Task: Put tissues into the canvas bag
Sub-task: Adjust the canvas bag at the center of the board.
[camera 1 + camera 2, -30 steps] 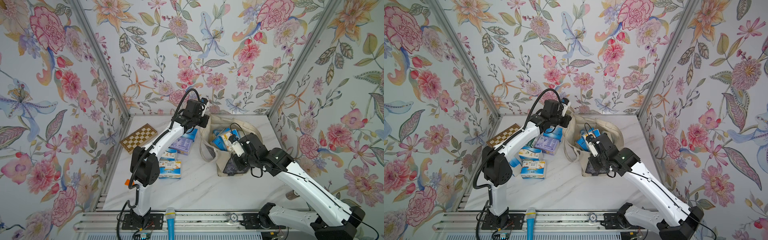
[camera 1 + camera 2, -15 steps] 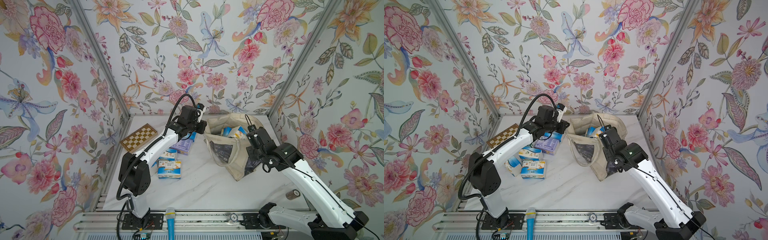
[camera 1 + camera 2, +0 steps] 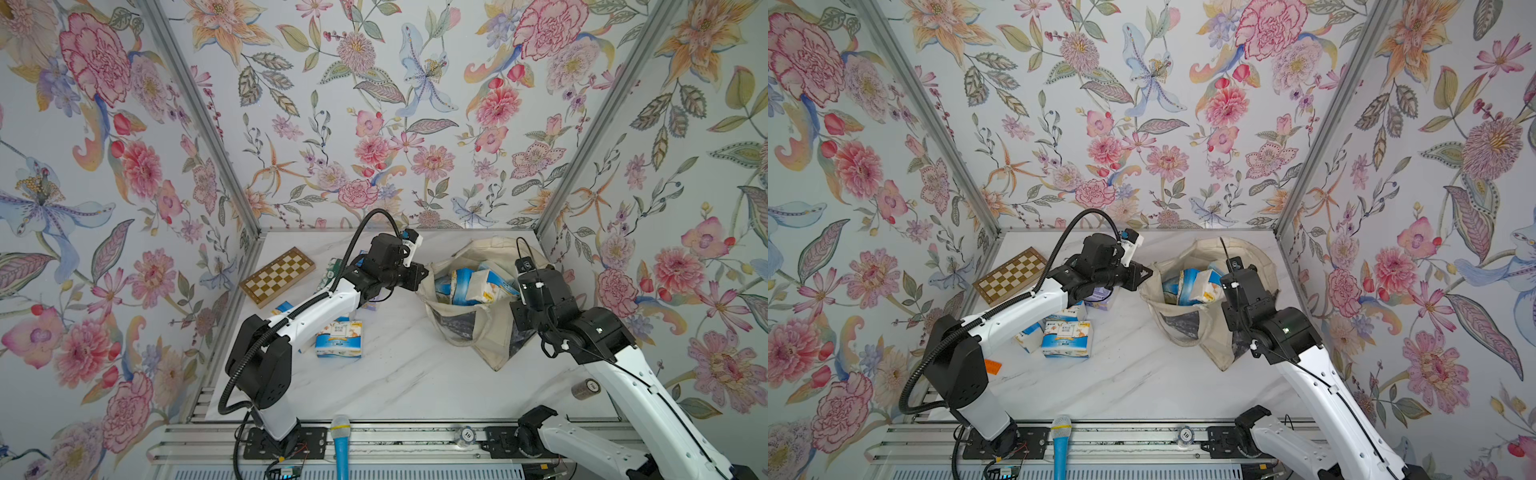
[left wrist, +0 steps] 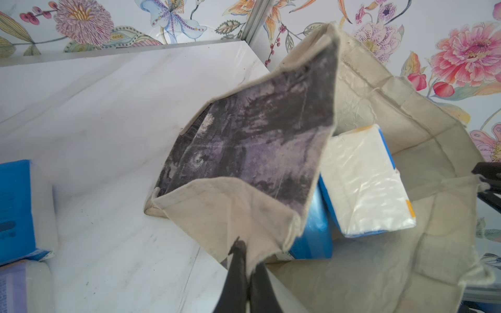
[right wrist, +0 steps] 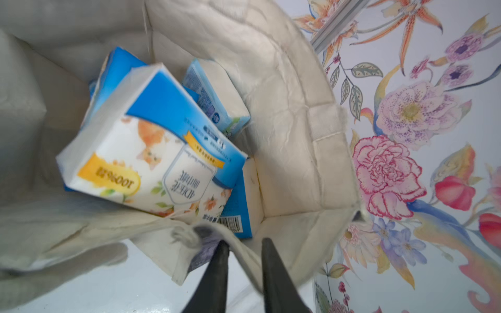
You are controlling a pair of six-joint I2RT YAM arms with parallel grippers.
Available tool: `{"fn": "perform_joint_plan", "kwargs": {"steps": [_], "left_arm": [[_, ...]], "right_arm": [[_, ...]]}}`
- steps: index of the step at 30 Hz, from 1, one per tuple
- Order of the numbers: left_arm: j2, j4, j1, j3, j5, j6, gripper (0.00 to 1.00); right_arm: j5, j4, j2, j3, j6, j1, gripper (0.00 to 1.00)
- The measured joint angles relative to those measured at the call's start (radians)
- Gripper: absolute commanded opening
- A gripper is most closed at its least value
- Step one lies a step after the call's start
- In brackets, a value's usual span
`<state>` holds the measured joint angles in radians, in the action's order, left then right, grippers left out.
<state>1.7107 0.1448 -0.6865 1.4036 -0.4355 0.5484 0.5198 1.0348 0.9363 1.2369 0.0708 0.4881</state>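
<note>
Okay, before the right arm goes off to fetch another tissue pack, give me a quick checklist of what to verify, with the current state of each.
1. Left gripper pinching the canvas bag at its rim: ok, shut on the cloth.
2. Bag mouth open: ok, the packs inside show from above.
3. Right gripper free of the bag: not ok, jaws apart but the rim cloth lies between them.
4. A pack ready to pick: ok, a cartoon-printed pack lies on the table.
5. Chessboard out of the way: ok, apart from the bag.
</note>
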Motion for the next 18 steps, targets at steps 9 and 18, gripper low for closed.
{"fn": "perform_joint_plan", "kwargs": {"steps": [9, 18], "left_arm": [[0.000, -0.009, -0.015, -0.006, 0.004, 0.009, 0.00], [-0.009, 0.015, -0.021, 0.009, 0.106, -0.111, 0.02]], "right_arm": [[-0.131, -0.080, -0.064, 0.056, 0.127, -0.088, 0.60], [-0.342, -0.101, -0.056, -0.009, 0.323, -0.444, 0.58]]}}
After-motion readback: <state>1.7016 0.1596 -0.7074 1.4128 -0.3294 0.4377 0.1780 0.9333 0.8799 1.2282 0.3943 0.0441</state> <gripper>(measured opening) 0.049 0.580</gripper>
